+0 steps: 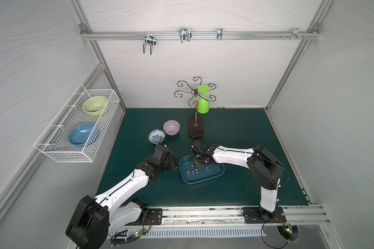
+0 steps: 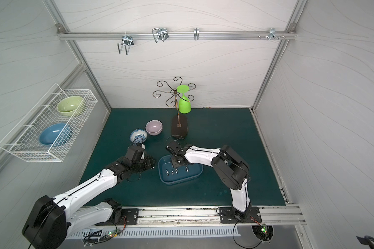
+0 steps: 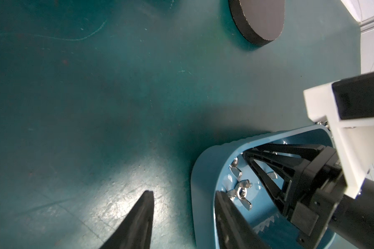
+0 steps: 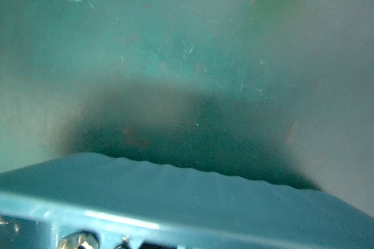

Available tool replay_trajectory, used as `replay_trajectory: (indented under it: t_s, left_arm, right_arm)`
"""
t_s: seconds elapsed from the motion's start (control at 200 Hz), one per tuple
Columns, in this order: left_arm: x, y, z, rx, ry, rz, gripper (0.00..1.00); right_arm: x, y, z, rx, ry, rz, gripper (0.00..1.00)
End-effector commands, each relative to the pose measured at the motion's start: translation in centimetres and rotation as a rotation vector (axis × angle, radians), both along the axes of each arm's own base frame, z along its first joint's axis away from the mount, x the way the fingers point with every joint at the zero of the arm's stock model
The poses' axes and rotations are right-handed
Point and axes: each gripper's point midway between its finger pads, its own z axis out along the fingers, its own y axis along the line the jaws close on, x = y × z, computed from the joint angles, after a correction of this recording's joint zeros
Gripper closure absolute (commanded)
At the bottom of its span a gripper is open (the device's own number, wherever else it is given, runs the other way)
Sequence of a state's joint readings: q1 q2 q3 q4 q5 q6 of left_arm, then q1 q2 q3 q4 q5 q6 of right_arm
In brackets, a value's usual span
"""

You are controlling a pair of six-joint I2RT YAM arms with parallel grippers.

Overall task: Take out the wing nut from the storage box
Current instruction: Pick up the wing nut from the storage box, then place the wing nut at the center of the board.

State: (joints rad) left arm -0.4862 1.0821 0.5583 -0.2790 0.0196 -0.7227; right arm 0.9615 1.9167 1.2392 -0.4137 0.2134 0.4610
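The dark-blue storage box (image 1: 203, 180) (image 2: 183, 179) lies on the green mat in both top views, with several silver wing nuts (image 1: 192, 172) on its floor. My left gripper (image 3: 184, 194) is open and hovers empty just left of the box. My right gripper (image 1: 195, 163) (image 3: 248, 151) points down into the box from the far side, tips near the floor. Whether its tips hold anything does not show. The right wrist view shows the box wall (image 4: 181, 194) and a blurred wing nut (image 4: 78, 241).
Behind the box stand a blue-patterned bowl (image 1: 156, 135), a lilac bowl (image 1: 171, 127) and a wire rack on a dark oval base (image 1: 195, 128) holding a green goblet (image 1: 203, 101). A white wire basket (image 1: 52, 148) on the left wall holds two bowls.
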Motion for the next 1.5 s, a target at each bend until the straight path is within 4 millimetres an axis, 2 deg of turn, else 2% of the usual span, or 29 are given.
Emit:
replay_trajectory:
  t_s: [0.0,0.175,0.415,0.685,0.88,1.045,1.115,1.18,1.35,1.495]
  left_arm:
    - [0.6,-0.4,0.5,-0.022,-0.025,0.000,0.51]
    - [0.6,-0.3,0.3,-0.021,-0.021,0.002,0.51]
    - [0.6,-0.3,0.2,-0.020,-0.020,0.000,0.53]
    - [0.7,-1.1,0.3,-0.050,-0.012,-0.015,0.55]
    - [1.0,-3.0,1.5,-0.085,-0.019,-0.071,0.56]
    - [1.4,-5.6,3.9,-0.139,-0.049,-0.162,0.57]
    - [1.4,-7.4,4.9,-0.148,-0.057,-0.229,0.57]
    - [1.4,-9.2,5.6,-0.143,-0.070,-0.290,0.57]
    - [0.7,-14.6,7.3,-0.205,-0.101,-0.428,0.57]
    - [-0.8,-18.7,6.8,-0.233,-0.080,-0.538,0.57]
  right_arm:
    - [0.6,0.1,0.3,-0.014,-0.022,0.002,0.71]
    - [0.8,0.1,0.2,-0.011,-0.035,0.002,0.79]
    - [0.6,-0.2,0.4,-0.016,-0.045,0.003,0.98]
    - [-0.5,-0.2,2.3,0.008,-0.081,0.016,1.00]
    - [-1.6,-1.4,5.9,0.057,-0.133,0.005,1.00]
    - [-0.8,-4.0,9.2,0.066,-0.199,-0.037,1.00]
    - [0.4,-5.2,10.4,0.054,-0.247,-0.054,1.00]
    - [1.9,-7.0,10.7,0.027,-0.264,-0.100,1.00]
    - [5.8,-12.7,9.2,0.039,-0.224,-0.278,1.00]
    - [7.9,-16.0,6.5,0.045,-0.158,-0.381,1.00]
